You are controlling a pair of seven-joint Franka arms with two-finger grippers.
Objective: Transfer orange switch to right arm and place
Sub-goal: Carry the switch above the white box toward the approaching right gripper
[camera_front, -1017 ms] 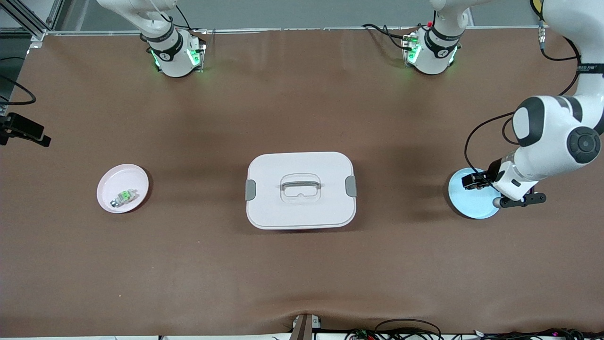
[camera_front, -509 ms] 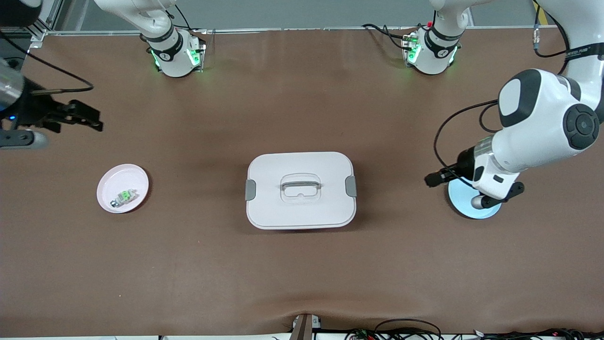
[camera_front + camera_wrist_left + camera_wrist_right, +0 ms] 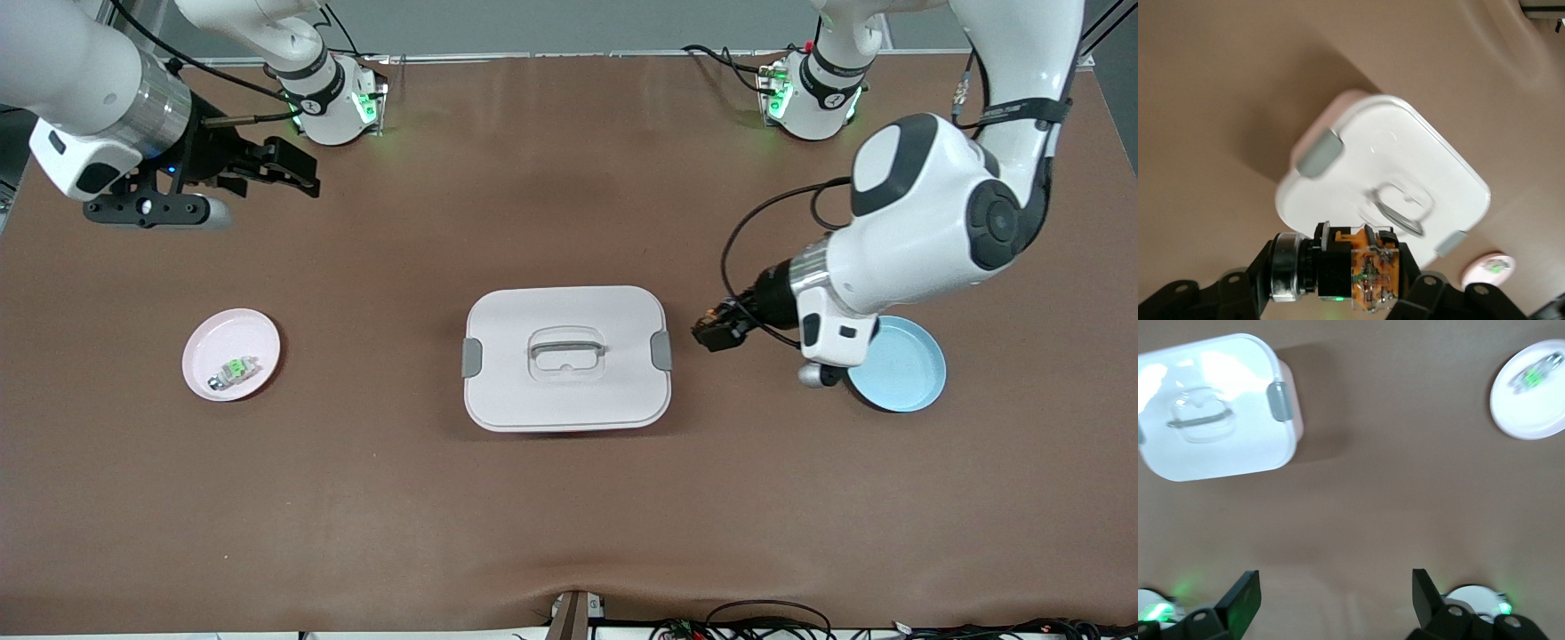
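Now the left gripper (image 3: pixel 1361 277) clamps the orange switch (image 3: pixel 1368 270) between its fingers (right gripper (image 3: pixel 298 169) gapes wide).

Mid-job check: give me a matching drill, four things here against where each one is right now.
Things:
1. orange switch
2. blue plate
3. pink plate
4. white lidded box

Places or states:
A. middle of the table
B. holds the green-topped part
C. clamped in the left claw
D. empty, at the left arm's end

Pairs: 1-C, 2-D, 3-B, 4-A
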